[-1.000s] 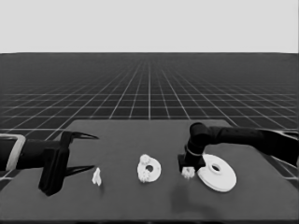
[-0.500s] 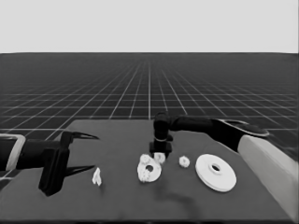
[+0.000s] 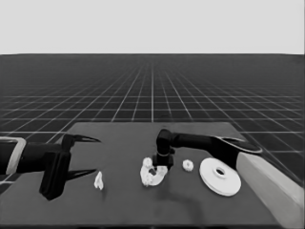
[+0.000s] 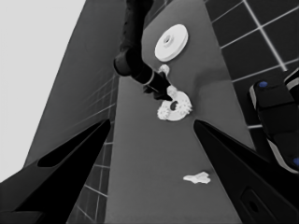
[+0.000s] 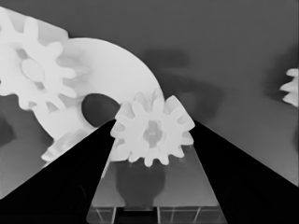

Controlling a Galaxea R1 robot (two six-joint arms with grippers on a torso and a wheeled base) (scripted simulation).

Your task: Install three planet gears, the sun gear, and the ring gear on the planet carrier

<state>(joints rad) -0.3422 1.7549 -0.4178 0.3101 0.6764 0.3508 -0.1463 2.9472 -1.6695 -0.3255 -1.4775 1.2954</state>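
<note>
The smaller round part (image 3: 151, 178) lies mid-table with two planet gears (image 5: 32, 70) seated on it around its dark centre hole (image 5: 99, 109). My right gripper (image 3: 162, 165) hangs just over its right side, shut on a third small toothed gear (image 5: 152, 130), which is held level above the part's rim. One more gear (image 3: 188, 165) lies loose between the two round parts. The larger round part (image 3: 219, 176) rests flat to the right. My left gripper (image 3: 83, 155) waits open over the table's left end, holding nothing.
A thin white piece (image 3: 98, 180) lies on the table just right of the left gripper's fingers. The right arm's pale grey part (image 3: 267, 191) fills the lower right corner. Dark machinery with blue lights (image 4: 275, 121) shows past the table's edge.
The right gripper has left the spot beside the larger round part and moved left with a gear, coming down over the smaller round part. The left arm has stayed put.
</note>
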